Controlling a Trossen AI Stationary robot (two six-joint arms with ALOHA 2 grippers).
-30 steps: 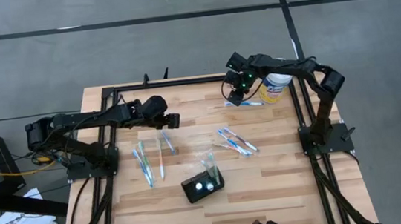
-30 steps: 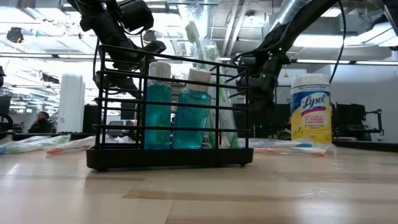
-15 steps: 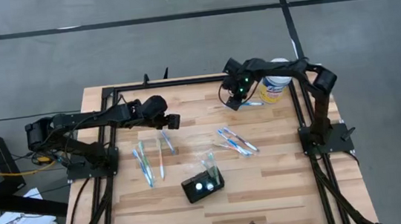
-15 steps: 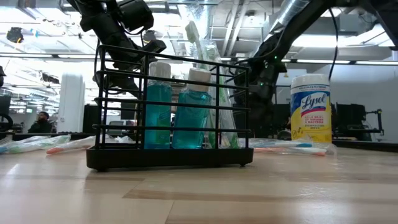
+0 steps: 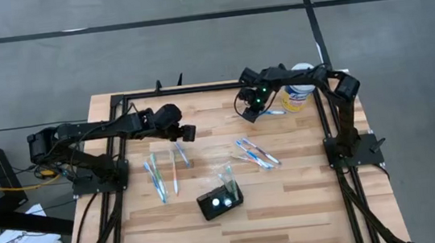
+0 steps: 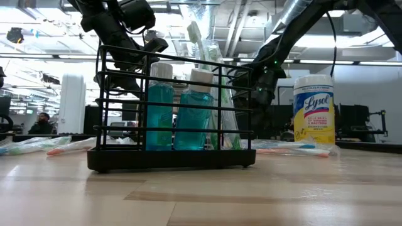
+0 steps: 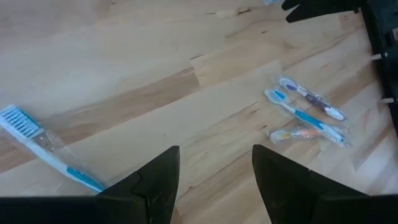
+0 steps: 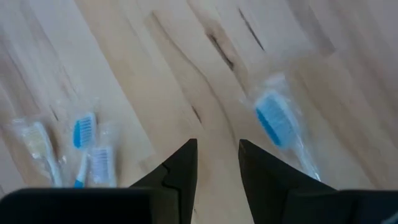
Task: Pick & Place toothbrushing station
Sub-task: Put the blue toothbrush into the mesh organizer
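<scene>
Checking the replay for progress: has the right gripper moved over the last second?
Yes. The right gripper has shifted leftward, away from the wipes canister, in the high view.

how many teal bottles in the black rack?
2. Both stand upright, side by side, in the toothbrushing station: left bottle and right bottle, as the low view shows them. The toothbrushes beside them could hide something smaller.

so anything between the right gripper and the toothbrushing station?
Yes: a cluster of wrapped toothbrushes lies on the table between the right gripper, up by the wipes canister, and the toothbrushing station. Low enough to pass over.
</scene>
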